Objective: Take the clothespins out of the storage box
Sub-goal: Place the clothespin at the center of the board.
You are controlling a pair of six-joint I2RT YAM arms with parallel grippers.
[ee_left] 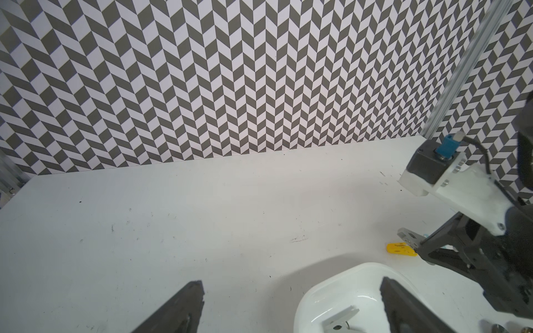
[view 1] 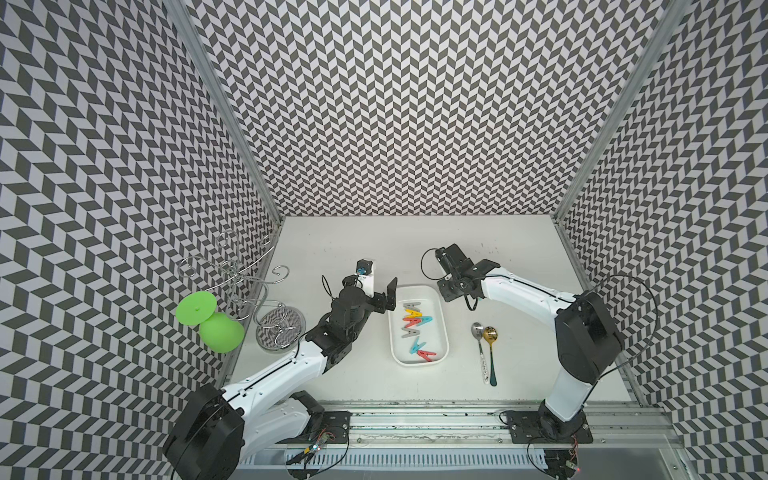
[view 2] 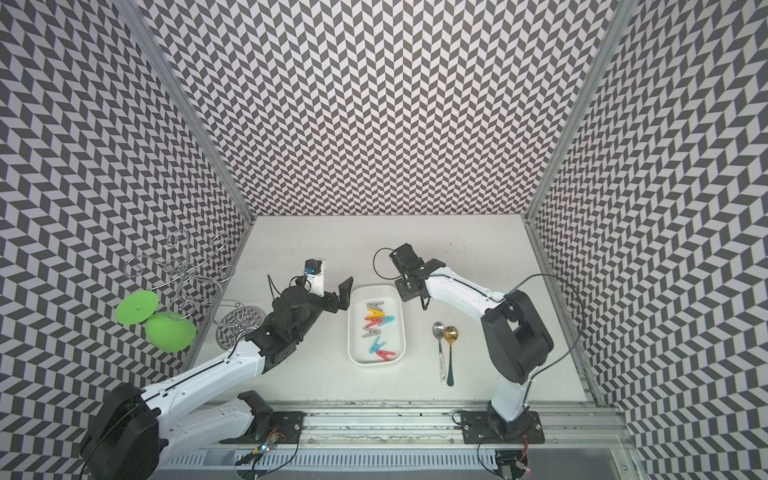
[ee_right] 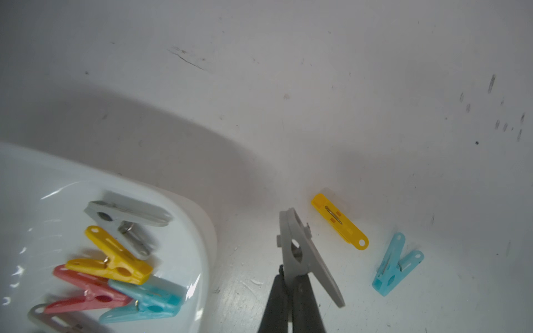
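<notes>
While both arms lean in over the white table point(view 1: 374, 241) from its front edge, only one holds anything. The left gripper point(ee_left: 291, 284) hangs at the far left corner of the box point(view 1: 392, 336), its fingers spread wide and empty. The right gripper point(ee_right: 291, 276) is pinched narrow on a grey peg point(ee_right: 305, 253) just past the box's far right corner; whether that peg touches the table I cannot tell.

The box, a shallow white tray, lies mid-table, its long sides running from front to back. Two spoons point(view 1: 477, 331) lie side by side between it and the table's right edge.

Most pegs point(view 1: 417, 319) sit inside the box, loosely piled: grey, yellow, red, light blue. Two lie out on the table near the held one: a yellow peg point(ee_right: 340, 221) lying flat and a blue peg point(ee_right: 396, 265), close together but apart.
</notes>
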